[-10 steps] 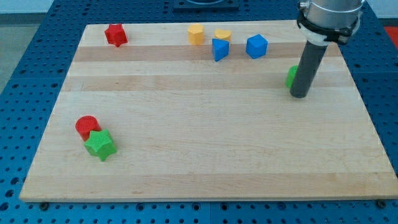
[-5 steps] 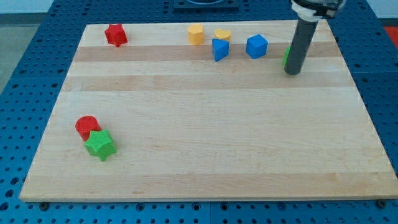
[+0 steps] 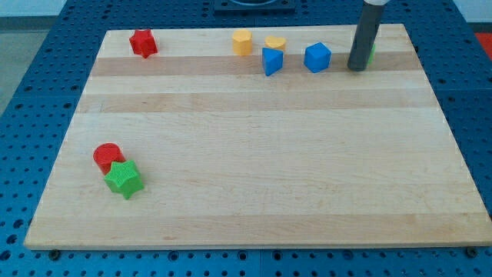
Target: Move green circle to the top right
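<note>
While no pincer shows, tip (image 3: 357,69) against green circle (image 3: 371,51), mostly hidden, two red blocks, two blue, two yellow, one green star (image 3: 123,178).

Wood board (image 3: 254,169) w/ eight blocks: red, yellow, blue, green; mostly along top.

Rod upright near the board's upper right corner.

My dark rod enters the view from the top edge, at about one o'clock from the view's centre, and runs nearly straight down with a slight lean, its upper part toward one o'clock and its lower end toward seven. My tip (image 3: 357,68) rests at the table top. Only the rod itself shows; the wrist and the arm above it lie outside the frame. The rod is plain, dark grey and of even thickness along its visible length.
</note>
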Motion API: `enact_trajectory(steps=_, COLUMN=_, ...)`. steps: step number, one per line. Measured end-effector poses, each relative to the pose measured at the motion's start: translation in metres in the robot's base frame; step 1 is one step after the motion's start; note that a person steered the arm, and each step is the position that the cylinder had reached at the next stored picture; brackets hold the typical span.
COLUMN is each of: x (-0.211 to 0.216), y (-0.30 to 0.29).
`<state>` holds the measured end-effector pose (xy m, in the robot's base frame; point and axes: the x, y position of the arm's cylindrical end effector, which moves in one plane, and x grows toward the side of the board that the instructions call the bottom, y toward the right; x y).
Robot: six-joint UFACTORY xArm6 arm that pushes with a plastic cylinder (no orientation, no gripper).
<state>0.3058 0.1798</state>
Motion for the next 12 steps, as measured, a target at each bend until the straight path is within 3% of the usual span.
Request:
enact_trajectory(steps=4, x=-0.031, y=0.002)
enact_trajectory(steps=7, x=-0.005, y=0.003)
enact_trajectory(steps=12, x=-0.005, y=0.027)
